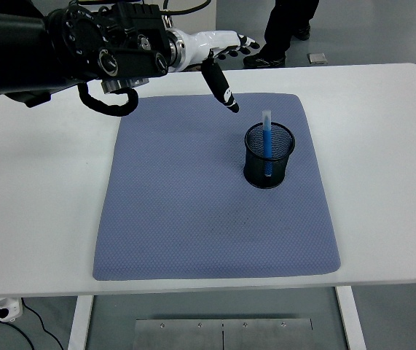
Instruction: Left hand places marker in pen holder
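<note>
Fingers (240, 44): white with dark tips, belonging to the left hand (218, 48), open and empty. The hand sits at the far edge of the table, above the mat's back border.

Left thumb: black with a small white patch near its lower end; hangs tilted, tip pointing down and toward the right. It is up in the air, over the far edge of the mat, up and to the left of the pen holder and clearly apart from it.

Left arm (62, 47): bulky, black, comes in from the upper left corner; a black cable (109, 106) loops beneath it.

Pen holder (269, 155): black mesh cup, upright, on the right half of the mat. The blue marker (267, 142) with a pale cap stands in it, sticking up past the rim.

Mat (193, 204): blue-grey, textured, covers the middle of the table; bare apart from the holder with the marker in it.

Table (33, 204): white, with a metal plate (222, 333) showing under its near edge and a white plug (4, 308) with cord at the lower left.

Person: dark trouser legs and shoes (269, 58) on the floor beyond the far edge. A small grey square (318, 57) lies on the floor beside them.

Right hand: out of sight.
</note>
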